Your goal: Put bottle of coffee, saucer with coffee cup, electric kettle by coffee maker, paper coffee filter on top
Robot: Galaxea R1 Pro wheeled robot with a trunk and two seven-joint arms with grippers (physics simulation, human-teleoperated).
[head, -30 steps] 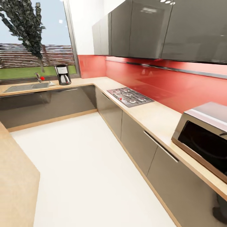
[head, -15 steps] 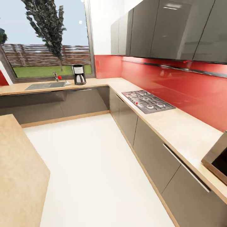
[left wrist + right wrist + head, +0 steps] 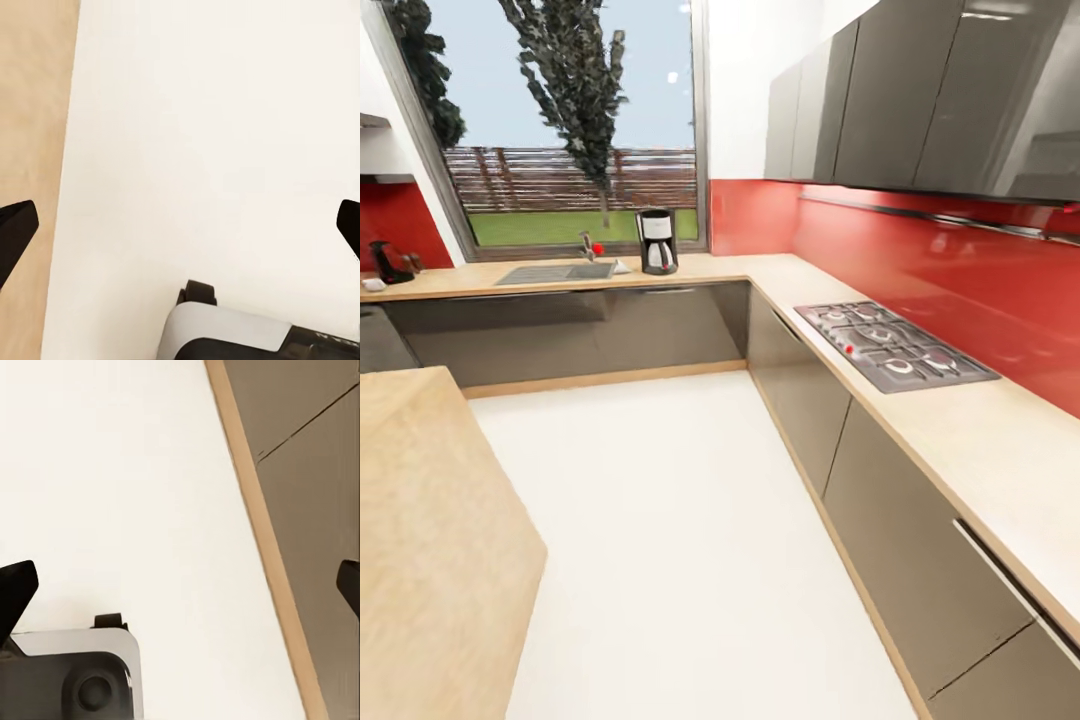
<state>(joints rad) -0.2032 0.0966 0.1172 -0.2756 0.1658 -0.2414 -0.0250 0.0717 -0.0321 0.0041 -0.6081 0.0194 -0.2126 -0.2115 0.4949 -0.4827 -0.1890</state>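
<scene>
The coffee maker (image 3: 657,241) stands on the far countertop (image 3: 700,267) under the window, just right of the inset steel sink (image 3: 555,273). At the far left end of that countertop sits a squat dark shape with a red spot, the electric kettle (image 3: 388,262), with a small white item beside it that is too small to identify. My left gripper (image 3: 180,229) is open over the white floor, nothing between its fingertips (image 3: 15,232). My right gripper (image 3: 180,589) is open too, above the floor beside a cabinet plinth.
A gas hob (image 3: 890,345) is set in the right-hand worktop below the red backsplash and grey wall cabinets. A wooden island top (image 3: 430,520) juts in at the near left. White floor (image 3: 660,520) runs between them toward the sink counter.
The whole view has swung left and forward: the microwave has slid out at the right, the hob sits nearer, and the kettle end of the far counter has come into view.
</scene>
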